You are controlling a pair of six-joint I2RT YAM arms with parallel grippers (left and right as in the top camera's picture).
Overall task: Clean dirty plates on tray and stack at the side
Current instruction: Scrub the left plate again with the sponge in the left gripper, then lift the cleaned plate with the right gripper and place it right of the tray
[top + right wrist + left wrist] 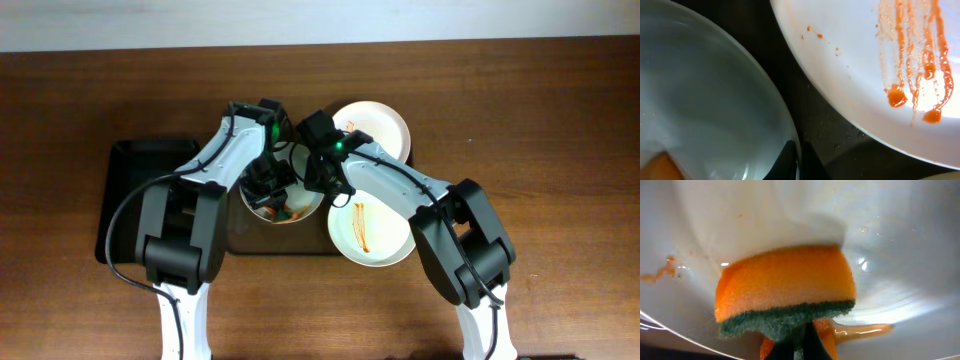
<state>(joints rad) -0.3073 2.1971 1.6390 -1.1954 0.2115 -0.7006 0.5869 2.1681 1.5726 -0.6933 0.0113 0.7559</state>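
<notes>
Three white plates lie on the dark translucent tray (pixel 262 243). The middle plate (pixel 284 205) carries orange-red sauce smears. My left gripper (pixel 268 185) is shut on an orange sponge (pixel 785 280) with a green scouring side, and presses it into this plate (pixel 890 235) beside a sauce smear (pixel 862 328). My right gripper (pixel 318 180) is shut on the same plate's rim (pixel 705 100), with one finger on each side (pixel 799 161). A second plate (pixel 372 233), streaked with sauce, lies at the front right and also shows in the right wrist view (pixel 855 60). The third plate (pixel 378 124) lies at the back and shows some orange-red sauce.
A smaller opaque black tray (pixel 140 190) lies left of the plates on the brown wooden table (pixel 560 150). Dark tray floor (pixel 815 115) with water drops shows between the two plates in the right wrist view.
</notes>
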